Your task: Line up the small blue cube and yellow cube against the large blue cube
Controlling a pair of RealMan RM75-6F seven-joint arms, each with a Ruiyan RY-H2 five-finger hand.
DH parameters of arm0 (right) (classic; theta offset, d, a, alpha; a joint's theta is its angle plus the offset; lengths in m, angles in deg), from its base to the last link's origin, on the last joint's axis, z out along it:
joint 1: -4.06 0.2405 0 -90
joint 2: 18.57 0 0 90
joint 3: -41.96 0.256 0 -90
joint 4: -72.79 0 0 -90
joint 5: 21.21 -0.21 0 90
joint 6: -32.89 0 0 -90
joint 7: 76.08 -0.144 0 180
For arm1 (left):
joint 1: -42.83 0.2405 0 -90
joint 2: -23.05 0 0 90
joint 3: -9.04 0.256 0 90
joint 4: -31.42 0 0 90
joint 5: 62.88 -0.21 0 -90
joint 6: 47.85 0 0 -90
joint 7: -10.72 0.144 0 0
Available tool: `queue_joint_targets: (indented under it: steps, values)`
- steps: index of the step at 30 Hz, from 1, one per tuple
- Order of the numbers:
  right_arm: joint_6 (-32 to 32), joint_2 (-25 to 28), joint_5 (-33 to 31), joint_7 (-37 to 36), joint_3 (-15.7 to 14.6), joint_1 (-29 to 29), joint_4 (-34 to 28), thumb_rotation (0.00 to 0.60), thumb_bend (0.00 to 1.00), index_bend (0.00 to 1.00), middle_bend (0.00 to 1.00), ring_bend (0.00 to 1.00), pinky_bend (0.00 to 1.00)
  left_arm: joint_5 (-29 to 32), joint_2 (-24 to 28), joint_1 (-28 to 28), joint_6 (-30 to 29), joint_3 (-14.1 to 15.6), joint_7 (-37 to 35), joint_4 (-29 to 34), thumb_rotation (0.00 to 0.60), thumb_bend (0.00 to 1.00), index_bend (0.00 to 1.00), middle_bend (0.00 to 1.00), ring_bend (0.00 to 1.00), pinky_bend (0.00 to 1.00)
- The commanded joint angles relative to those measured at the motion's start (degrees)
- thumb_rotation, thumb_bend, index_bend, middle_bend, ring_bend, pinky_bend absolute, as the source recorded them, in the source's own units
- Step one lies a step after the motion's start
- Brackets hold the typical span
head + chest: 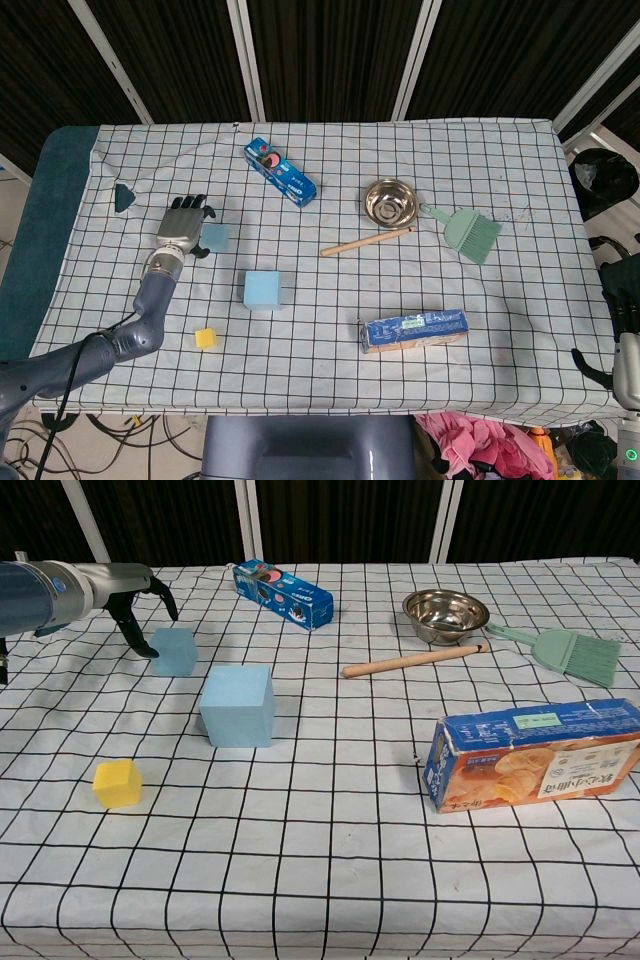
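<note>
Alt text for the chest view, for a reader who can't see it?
The left hand reaches in with fingers spread beside the small blue cube. The large blue cube sits apart from it, and the yellow cube apart too, nearer the camera, on a checked tablecloth.

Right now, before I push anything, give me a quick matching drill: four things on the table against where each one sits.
Things:
1. small blue cube
2. yellow cube
3. large blue cube
4. steel bowl

Places:
A. beside the green brush, far right
B. between the other two cubes, touching neither
C. at the left hand
D. nearest the front edge, alone

Pairs: 1-C, 2-D, 3-B, 4-A
</note>
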Motion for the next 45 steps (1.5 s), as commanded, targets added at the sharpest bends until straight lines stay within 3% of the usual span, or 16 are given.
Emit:
queue_joint_targets:
  steps: [1,19,45]
  values:
    - [0.0,0.0,0.0,0.1,0.0,0.0,0.0,0.6,0.18,0.1,0.05,0.2,0.12,0.0,0.0,0.0,0.1,0.1,0.0,-0.1,0.6,0.24,0.28,0.06,0.0,0.0]
    - [-0.6,-0.4,-0.4,0.8,-0.2,0.3,0.4,0.6,0.18,0.1,0.05,0.2,0.12,0.3,0.2,-0.1,0.1,0.0,-0.3,-0.2,0.6,0.26,0.28,0.06,0.0,0.0]
    - [-0.8,-0.4,-0.8,0.2,0.1,0.3,0.9,0.6,0.18,0.1,0.05,0.2,0.12,1.9,-3.4,-1.5,1.8,0.3,0.9,-5.3,0.6,0.3,0.35,0.06,0.0,0.0]
